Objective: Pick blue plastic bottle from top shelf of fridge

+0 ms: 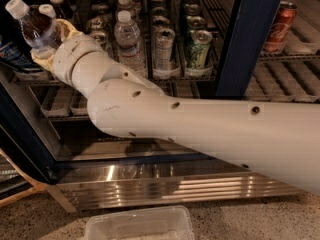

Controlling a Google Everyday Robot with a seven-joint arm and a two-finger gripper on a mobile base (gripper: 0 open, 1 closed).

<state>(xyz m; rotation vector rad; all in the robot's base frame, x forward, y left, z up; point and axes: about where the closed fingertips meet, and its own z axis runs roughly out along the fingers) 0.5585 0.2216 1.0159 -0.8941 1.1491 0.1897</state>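
Observation:
My gripper [47, 46] is at the far left in front of the fridge's open compartment. It is shut on the blue plastic bottle [36, 28], which has a white cap, dark brown liquid and a pale label. The bottle tilts with its cap up and to the left, lifted off the top shelf [175, 77], a wire rack holding rows of cans and bottles. My white arm crosses the view from the lower right. The fridge's dark blue frame [245, 39] stands to the right of the rack.
A clear water bottle [129, 41], a silver can [164, 46] and a green can [197, 49] stand at the shelf front. A red can [277, 21] sits behind the post. The lower wire rack [60, 101], ribbed steel base [175, 186] and a clear plastic bin [140, 226] lie below.

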